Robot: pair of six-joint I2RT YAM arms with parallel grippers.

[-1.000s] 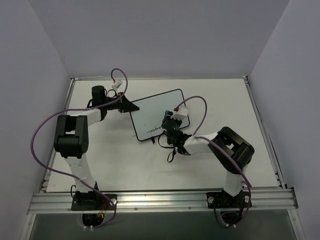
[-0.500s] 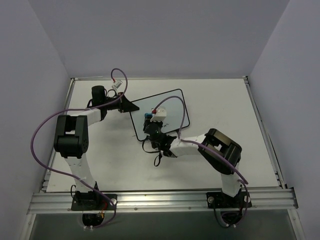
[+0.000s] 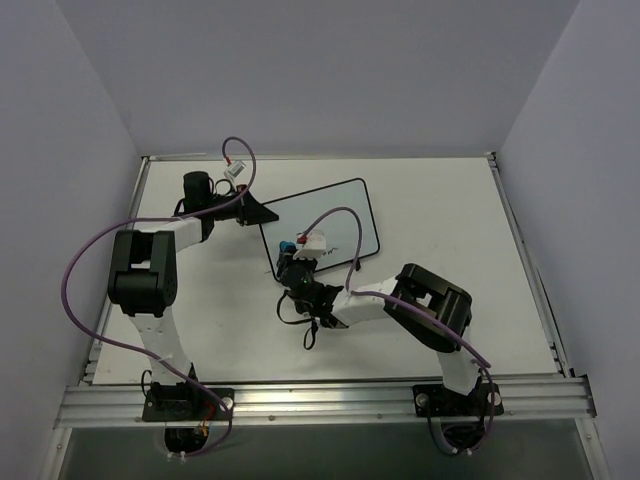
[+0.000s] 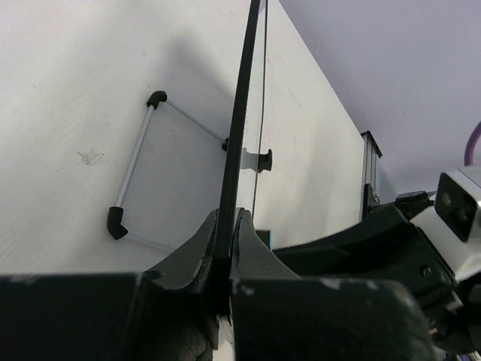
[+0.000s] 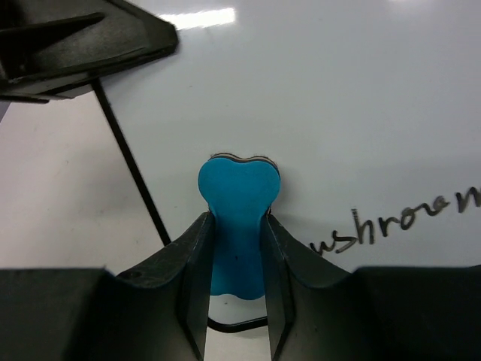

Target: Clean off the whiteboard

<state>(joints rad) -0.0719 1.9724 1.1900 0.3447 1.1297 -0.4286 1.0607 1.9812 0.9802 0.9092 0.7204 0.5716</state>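
Mid-wipe. Pinching small blue bone-shaped eraser (image 5: 239, 188) in right gripper (image 5: 234, 226), seemingly touching black-framed white whiteboard (image 5: 338, 113); clamping its frame with left gripper (image 4: 229, 219). Next: sweep toward between 2 and 3 o'clock over black handwriting (image 5: 391, 222).

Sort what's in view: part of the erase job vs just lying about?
In the job: whiteboard, clamped by left gripper; blue eraser in right gripper; black handwriting.
Just there: purple cables; aluminium rail.
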